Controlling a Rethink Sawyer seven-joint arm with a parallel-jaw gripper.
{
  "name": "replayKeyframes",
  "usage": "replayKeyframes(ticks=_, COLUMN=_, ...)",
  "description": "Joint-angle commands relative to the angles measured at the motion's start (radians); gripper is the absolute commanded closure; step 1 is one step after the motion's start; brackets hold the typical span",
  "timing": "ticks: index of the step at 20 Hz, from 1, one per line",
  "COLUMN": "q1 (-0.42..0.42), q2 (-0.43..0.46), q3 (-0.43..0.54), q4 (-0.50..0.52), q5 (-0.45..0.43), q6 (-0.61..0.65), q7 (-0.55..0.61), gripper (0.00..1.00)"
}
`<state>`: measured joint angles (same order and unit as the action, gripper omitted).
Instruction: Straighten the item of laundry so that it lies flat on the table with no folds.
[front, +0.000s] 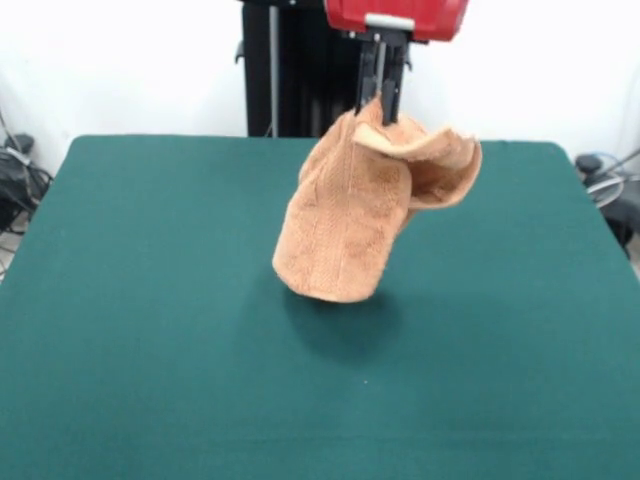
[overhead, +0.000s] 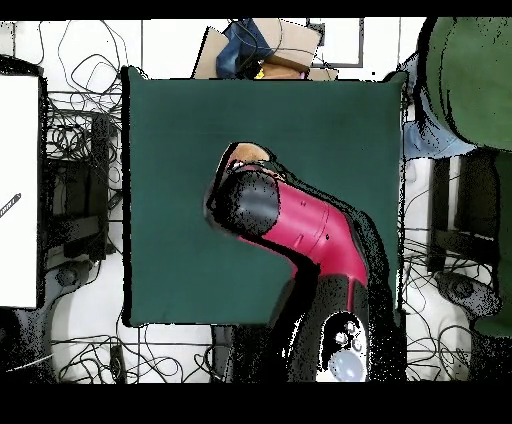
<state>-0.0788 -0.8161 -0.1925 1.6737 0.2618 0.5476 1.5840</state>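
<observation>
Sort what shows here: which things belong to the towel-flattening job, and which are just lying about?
Job:
- light orange-tan terry-cloth towel, hanging crumpled, off the table
- dark green felt-covered table
- black claw of the red and black arm, shut on the towel's top

Lying about:
- tangled black cables on the floor
- brown cardboard box beyond the table
- white panel at the side

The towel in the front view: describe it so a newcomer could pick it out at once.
Find the green table that fills the frame, then the red arm's tool coming down over its far middle. The towel hangs from that tool, shut on its top edge, clear of the table. It is the only orange-tan thing, bunched and drooping.
</observation>
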Motion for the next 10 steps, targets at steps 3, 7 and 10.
replayKeyframes(ticks=3, q1=-0.033, q2=0.135, q3=0.038, q4=-0.207, q5=0.023, q6=0.104, q7=0.215, gripper=1.00)
replayKeyframes(ticks=7, q1=-0.027, q2=0.190, q3=0.021, q4=-0.299, q5=0.029, q6=0.145, q7=0.247, gripper=1.00)
replayKeyframes(ticks=10, q1=-0.019, q2=0.230, q3=0.003, q4=-0.374, q5=0.032, q6=0.185, q7=0.274, gripper=1.00)
